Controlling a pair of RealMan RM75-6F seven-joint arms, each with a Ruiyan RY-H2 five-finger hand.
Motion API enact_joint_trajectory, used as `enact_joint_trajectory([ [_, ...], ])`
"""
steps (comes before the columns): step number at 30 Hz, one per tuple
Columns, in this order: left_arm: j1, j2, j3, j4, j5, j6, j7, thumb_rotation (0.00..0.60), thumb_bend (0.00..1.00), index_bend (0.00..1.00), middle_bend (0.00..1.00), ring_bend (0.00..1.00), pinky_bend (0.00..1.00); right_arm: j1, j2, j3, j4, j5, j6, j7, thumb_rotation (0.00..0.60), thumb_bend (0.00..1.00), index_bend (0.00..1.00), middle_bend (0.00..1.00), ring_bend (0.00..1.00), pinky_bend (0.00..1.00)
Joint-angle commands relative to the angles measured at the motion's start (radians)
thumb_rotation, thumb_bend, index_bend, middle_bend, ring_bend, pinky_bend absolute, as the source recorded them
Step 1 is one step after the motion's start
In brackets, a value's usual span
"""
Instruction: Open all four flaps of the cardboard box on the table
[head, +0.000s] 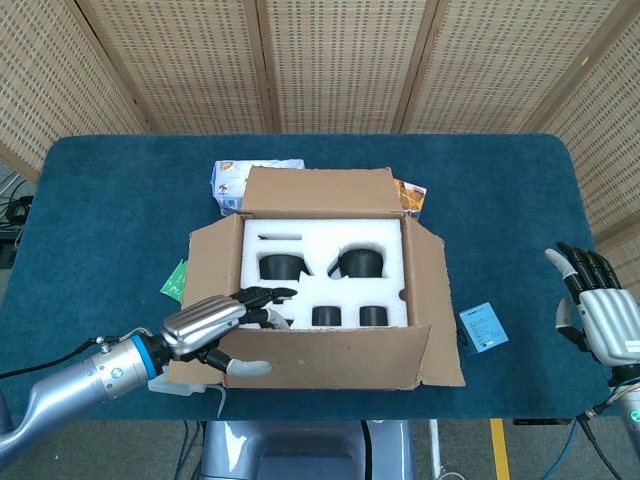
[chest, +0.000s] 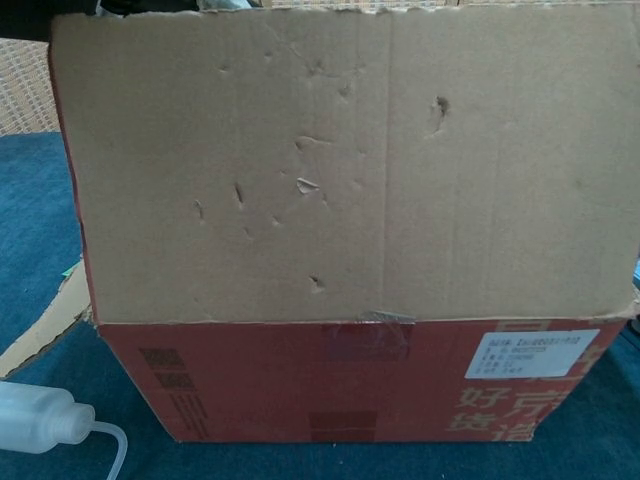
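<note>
The cardboard box (head: 320, 270) sits mid-table with its back flap (head: 315, 190), left flap (head: 212, 255) and right flap (head: 437, 300) folded outward. White foam (head: 320, 245) with several black items shows inside. My left hand (head: 215, 320) grips the left end of the front flap (head: 335, 358), fingers over its inner edge and thumb on the outer face. In the chest view the front flap (chest: 340, 170) stands nearly upright above the red front wall (chest: 320, 385) and hides the hand. My right hand (head: 598, 312) hovers open at the table's right edge, far from the box.
A white squeeze bottle (chest: 40, 420) lies by the box's front left corner. A blue card (head: 483, 327) lies right of the box, a green packet (head: 175, 280) to its left. A blue-white packet (head: 240, 178) and an orange one (head: 410, 195) lie behind it.
</note>
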Motion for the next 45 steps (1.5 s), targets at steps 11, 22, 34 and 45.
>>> enact_joint_trajectory([
  [11,-0.07,0.127,0.171,0.031,0.403,0.204,-0.37,0.101,0.18,0.31,0.0,0.0,0.0,-0.004,0.014,0.003,-0.026,-0.003,0.011,-0.021,0.6,0.85,0.05,0.04,0.0,0.04],
  [22,-0.135,0.163,0.282,0.032,0.561,0.269,-0.435,0.1,0.17,0.31,0.0,0.0,0.0,-0.008,0.019,0.003,-0.038,-0.003,0.016,-0.028,0.6,0.85,0.05,0.04,0.0,0.04],
  [34,-0.126,0.169,0.307,0.03,0.487,0.234,-0.241,0.093,0.21,0.31,0.0,0.0,0.0,-0.008,0.015,0.004,-0.027,-0.004,0.014,-0.013,0.6,0.85,0.05,0.04,0.0,0.04],
  [45,0.184,0.058,0.269,0.074,0.155,0.423,0.479,0.499,0.26,0.17,0.0,0.0,0.0,-0.014,-0.004,0.002,0.004,-0.01,0.027,0.016,0.6,0.85,0.05,0.04,0.0,0.04],
])
